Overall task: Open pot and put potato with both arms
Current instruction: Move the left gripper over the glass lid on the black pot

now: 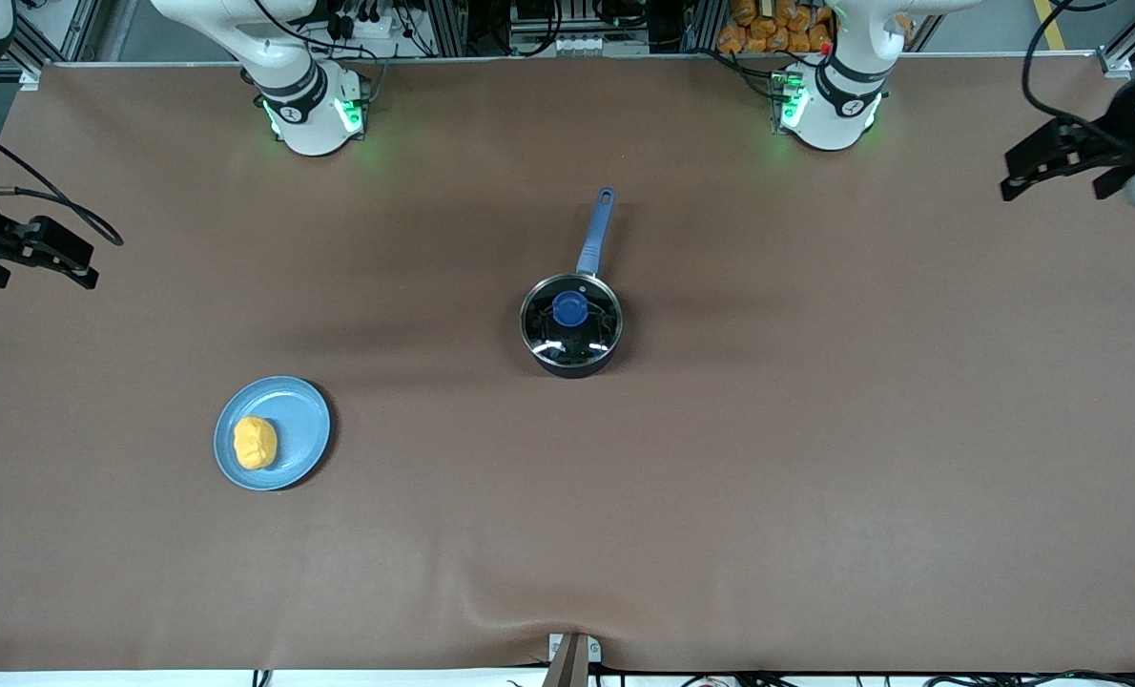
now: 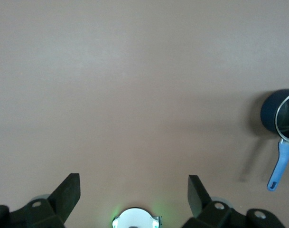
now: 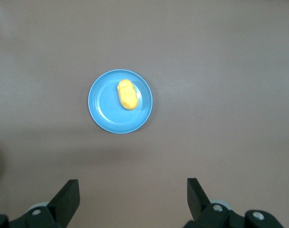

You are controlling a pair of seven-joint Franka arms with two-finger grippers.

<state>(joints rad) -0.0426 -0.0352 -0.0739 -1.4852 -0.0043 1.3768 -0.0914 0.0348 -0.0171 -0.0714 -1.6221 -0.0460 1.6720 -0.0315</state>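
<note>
The black pot (image 1: 572, 353) stands at the table's middle, its glass lid (image 1: 594, 334) on, with a blue knob (image 1: 569, 307). Its blue handle (image 1: 596, 229) points toward the robots' bases. The yellow-orange potato (image 1: 255, 443) lies on a light-blue plate (image 1: 296, 420) toward the right arm's end, nearer the front camera than the pot. My left gripper (image 1: 1025, 167) hangs open and empty over the left arm's end; its wrist view (image 2: 134, 190) shows the pot (image 2: 270, 111) at the edge. My right gripper (image 1: 38, 258) hangs open and empty over the right arm's end; its wrist view (image 3: 133, 192) shows the potato (image 3: 127, 94) on the plate (image 3: 108, 114).
The two arm bases (image 1: 315, 105) (image 1: 830, 105) stand along the table's back edge; the left arm's base also shows in the left wrist view (image 2: 135, 219). A brown cloth covers the table, with a ripple (image 1: 491, 592) by a small bracket (image 1: 572, 654) at the edge nearest the front camera.
</note>
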